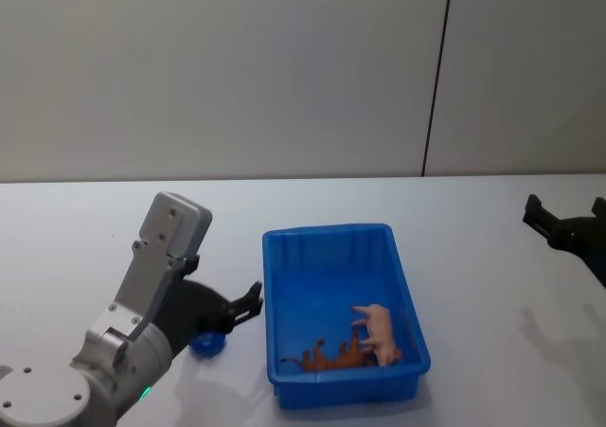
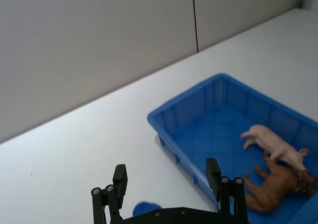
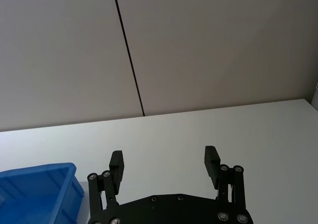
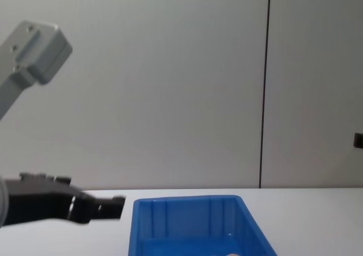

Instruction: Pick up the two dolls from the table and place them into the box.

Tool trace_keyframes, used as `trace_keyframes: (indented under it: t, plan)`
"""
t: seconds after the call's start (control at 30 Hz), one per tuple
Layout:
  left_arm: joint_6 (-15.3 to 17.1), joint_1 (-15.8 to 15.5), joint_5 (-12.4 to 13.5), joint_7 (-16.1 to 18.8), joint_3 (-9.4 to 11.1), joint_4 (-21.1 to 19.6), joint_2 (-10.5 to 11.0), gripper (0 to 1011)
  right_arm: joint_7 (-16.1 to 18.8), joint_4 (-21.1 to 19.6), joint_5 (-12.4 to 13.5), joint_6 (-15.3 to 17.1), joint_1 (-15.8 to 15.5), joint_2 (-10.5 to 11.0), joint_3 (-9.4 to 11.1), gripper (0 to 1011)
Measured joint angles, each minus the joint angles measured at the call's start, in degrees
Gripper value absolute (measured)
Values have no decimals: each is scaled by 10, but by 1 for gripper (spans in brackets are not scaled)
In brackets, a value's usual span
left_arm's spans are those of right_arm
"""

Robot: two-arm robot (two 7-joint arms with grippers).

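The pink doll [image 1: 379, 330] and brown doll [image 1: 331, 356] lie at the near end of the box [image 1: 327, 236], just right of the spread, empty left pincer [image 1: 252, 302]; the right pincer [image 1: 565, 211], spread too, hangs farther off

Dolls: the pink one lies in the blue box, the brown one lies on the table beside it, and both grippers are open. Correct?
Not quite. The brown doll lies inside the box too, next to the pink doll, as the head view shows. The left gripper and right gripper are indeed open.
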Motion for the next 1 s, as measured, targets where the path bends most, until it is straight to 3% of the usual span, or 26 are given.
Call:
trace_keyframes:
  t: [0.17, 0.47, 0.7, 1.0]
  plan:
    - [38, 7, -15, 7, -3, 2, 3, 1001, -1, 0, 0, 0, 0, 0, 0, 1000]
    - [71, 8, -28, 11, -8, 29, 0, 1001, -2, 0, 0, -1, -1, 0, 0, 1000]
    - [75, 4, -33, 7, -11, 50, -6, 1001, -3, 0, 0, -1, -1, 0, 0, 1000]
    - [54, -5, -43, -7, -15, 84, -17, 1001, -3, 0, 0, -1, -1, 0, 0, 1000]
